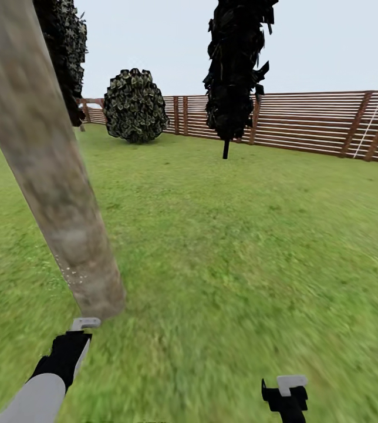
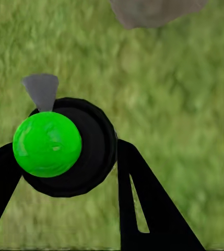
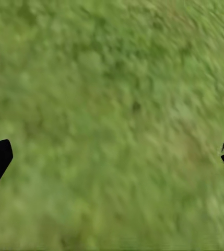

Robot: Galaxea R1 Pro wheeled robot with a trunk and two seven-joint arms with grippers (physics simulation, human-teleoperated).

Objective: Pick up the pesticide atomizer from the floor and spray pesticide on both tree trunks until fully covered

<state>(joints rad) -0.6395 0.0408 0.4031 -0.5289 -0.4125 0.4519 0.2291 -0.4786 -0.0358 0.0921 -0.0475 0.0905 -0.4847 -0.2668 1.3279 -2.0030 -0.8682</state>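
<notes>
While your left fingers (image 2: 65, 157) grasp the atomizer (image 2: 48, 144), the tree trunk (image 1: 48, 176) stands just ahead; right fingers (image 3: 112, 157) released.

Tree trunk (image 1: 54, 194): rough, matt, mottled beige-grey bark. Fence (image 1: 318, 123): brown horizontal wooden slats, matt. Floor (image 1: 242, 247): soft blurred green grass. Pesticide atomizer (image 2: 65, 146): glossy green ball on smooth black plastic-looking body.

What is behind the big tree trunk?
Behind the tree trunk there is green grass, a dark tree and the wooden fence. The trunk covers whatever lies straight behind it.
</notes>
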